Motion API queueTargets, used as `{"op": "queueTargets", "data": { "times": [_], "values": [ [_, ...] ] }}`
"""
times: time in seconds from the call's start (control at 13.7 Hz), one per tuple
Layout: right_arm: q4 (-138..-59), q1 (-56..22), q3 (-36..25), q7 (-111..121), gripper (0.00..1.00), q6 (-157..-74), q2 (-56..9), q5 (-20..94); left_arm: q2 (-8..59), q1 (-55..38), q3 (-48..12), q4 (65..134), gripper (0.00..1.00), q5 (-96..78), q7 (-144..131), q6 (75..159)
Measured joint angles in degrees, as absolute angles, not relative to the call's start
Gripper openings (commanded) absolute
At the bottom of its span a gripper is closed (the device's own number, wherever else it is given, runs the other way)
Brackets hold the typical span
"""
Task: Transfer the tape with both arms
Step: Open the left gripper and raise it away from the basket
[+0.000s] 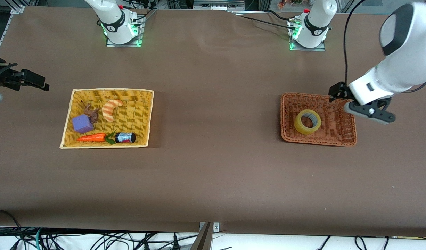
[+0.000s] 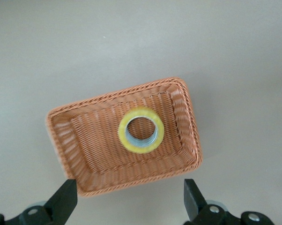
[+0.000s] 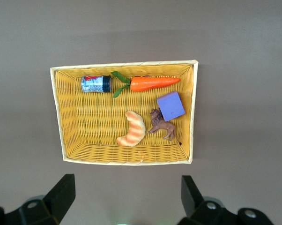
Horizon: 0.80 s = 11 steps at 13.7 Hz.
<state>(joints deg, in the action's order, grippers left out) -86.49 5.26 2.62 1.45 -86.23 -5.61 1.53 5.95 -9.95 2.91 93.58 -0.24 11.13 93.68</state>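
Tape (image 1: 307, 122) lies flat in brown wicker basket (image 1: 348, 139) toward left arm's end of worktop (image 1: 213, 173). Left pincer (image 2: 128, 199) hangs over that basket's edge, fingers spread, holding nothing. Right pincer (image 3: 124, 197) hovers at right arm's end of worktop, beside yellow basket (image 1: 68, 121), fingers spread, empty. Yellow basket holds croissant toy (image 1: 110, 109), carrot (image 1: 91, 138), jar (image 1: 125, 138), purple block (image 1: 82, 124).

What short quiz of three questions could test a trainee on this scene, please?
1. True or false: the tape lies in the yellow basket.
2. Which claw is over the brown basket's edge: A left, B right?
3. Fill in: the jar lies beside the ___.

Key: 1 false, it lies in the brown basket. 2 A; its fingers are open. 3 carrot.
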Motion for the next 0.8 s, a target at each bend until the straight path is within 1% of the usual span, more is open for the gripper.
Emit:
{"op": "queueTargets", "data": {
  "times": [0.07,0.22,0.8],
  "values": [
    [-86.5,5.3,2.6,1.4,1.00,-86.2,-5.6,1.5,6.0,-9.9,3.0,91.2,1.00,0.1,10.8,92.1],
    [-86.5,5.3,2.5,1.4,1.00,-86.3,-5.6,1.5,6.1,-9.9,3.6,88.9,1.00,0.1,10.4,91.3],
    [-86.5,5.3,2.4,1.5,1.00,-86.3,-5.6,1.5,6.8,-10.3,4.2,87.8,1.00,0.1,6.9,91.5]
  ]
}}
